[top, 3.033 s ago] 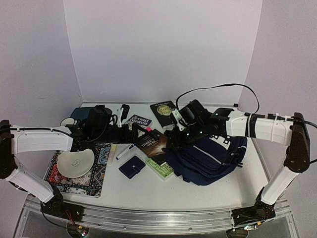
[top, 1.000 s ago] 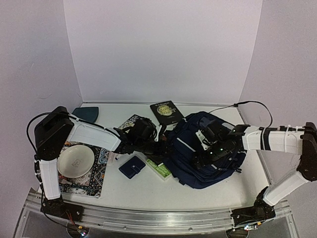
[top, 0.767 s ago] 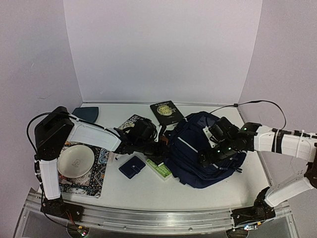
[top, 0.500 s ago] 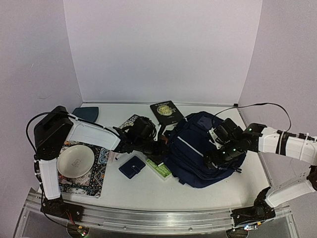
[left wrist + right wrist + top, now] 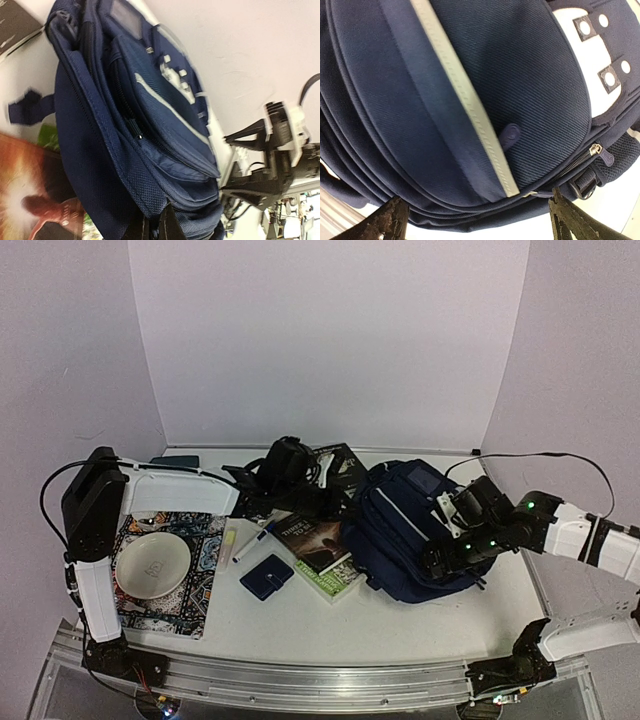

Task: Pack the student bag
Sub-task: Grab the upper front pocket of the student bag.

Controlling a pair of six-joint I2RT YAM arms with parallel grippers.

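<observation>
The student bag [image 5: 405, 525] lies on the table [image 5: 420, 625], right of centre, and is the largest thing there. It is navy-blue woven fabric with thin white stripes curving along its front panels. White patches with dark buckle eyelets sit on the front pocket, and the zips and straps are dark. In the left wrist view a short blue strap [image 5: 27, 107] sticks out from its side.

The left fingers [image 5: 166, 227] are pressed together on a fold of fabric at the bag's left edge. The right fingers [image 5: 390, 222] are spread wide just above the front pocket, one tip on each side of the striped panel, holding nothing.

Just left of the bag lies a dark red-covered book [image 5: 315, 538] over a green one [image 5: 338, 582]. Farther left are a small navy wallet [image 5: 266, 577] and a white plate [image 5: 152, 565] on a patterned mat [image 5: 198, 592].
</observation>
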